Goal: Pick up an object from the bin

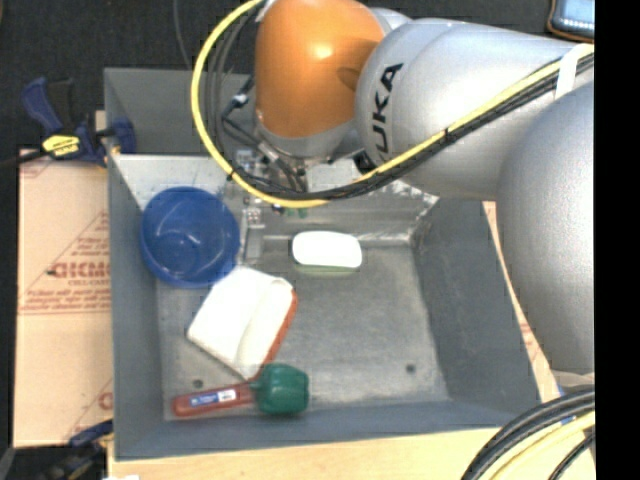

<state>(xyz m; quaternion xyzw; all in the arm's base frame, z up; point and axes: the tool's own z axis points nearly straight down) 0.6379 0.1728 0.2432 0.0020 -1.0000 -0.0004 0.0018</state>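
A KUKA arm (480,98) reaches in from the right over a grey bin (470,368), its claw (256,216) hanging below an orange cover (305,58) at the bin's far side. The claw sits low in the gap between a blue bowl (188,233) on the left and a white oval bar (326,252) on the right, just beside the bowl's right rim. The cover and cables hide the tips, so whether the claw is released or clenched cannot be told, and nothing can be seen grasped in it.

Nearer in the bin, a white pad (240,316) with an orange edge lies tilted left of centre. A green knob (282,388) and a red pen (210,399) lie by the near wall, well apart from the claw.

The pick looks not yet made. The bowl and the bar are the two things within reach, and which one is meant is unclear.

For the bowl, a good grasp would likely straddle the right rim, one tip inside and one outside. For the bar, the claw should centre over it and close across its short width, since the rounded top may slip. Either way, a straight lift should clear the far wall.
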